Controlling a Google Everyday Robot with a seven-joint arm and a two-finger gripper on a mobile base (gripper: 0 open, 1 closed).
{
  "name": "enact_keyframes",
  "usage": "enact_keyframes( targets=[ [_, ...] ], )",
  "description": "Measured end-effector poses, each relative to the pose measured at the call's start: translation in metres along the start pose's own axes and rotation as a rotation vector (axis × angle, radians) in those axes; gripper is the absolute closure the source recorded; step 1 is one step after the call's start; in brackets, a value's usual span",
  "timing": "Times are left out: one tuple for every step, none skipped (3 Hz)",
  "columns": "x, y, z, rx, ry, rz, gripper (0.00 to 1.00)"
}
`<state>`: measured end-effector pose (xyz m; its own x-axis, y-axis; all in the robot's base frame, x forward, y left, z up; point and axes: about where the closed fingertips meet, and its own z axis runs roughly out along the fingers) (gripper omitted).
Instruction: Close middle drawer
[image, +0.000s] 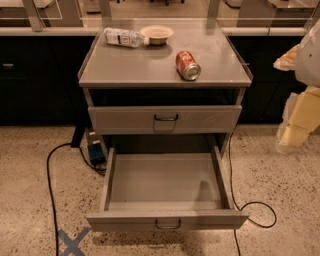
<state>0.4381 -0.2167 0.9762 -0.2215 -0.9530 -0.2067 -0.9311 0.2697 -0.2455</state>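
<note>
The middle drawer (165, 182) is pulled far out of the grey cabinet and its tray is empty. Its short flat front panel (167, 219) faces me low in the view, with a small dark wire handle (168, 225). Above it, the top drawer front (165, 119) sits nearly flush and has its own dark handle. My gripper (299, 120) shows as pale yellowish parts at the right edge. It is off to the right of the cabinet, above the floor, and touches neither drawer.
On the cabinet top (130, 65) lie a plastic bottle (123, 37), a bowl (156, 34) and a red can (188, 65) on its side. Black cables (50, 190) run over the floor on both sides. A blue tape cross (72, 242) marks the floor front left.
</note>
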Motion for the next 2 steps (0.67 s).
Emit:
enact_keyframes(
  targets=[
    [0.0,0.0,0.0,0.0,0.0,0.0,0.0],
    [-0.001,0.017,0.029,-0.05,-0.021,0.006,0.0]
  ],
)
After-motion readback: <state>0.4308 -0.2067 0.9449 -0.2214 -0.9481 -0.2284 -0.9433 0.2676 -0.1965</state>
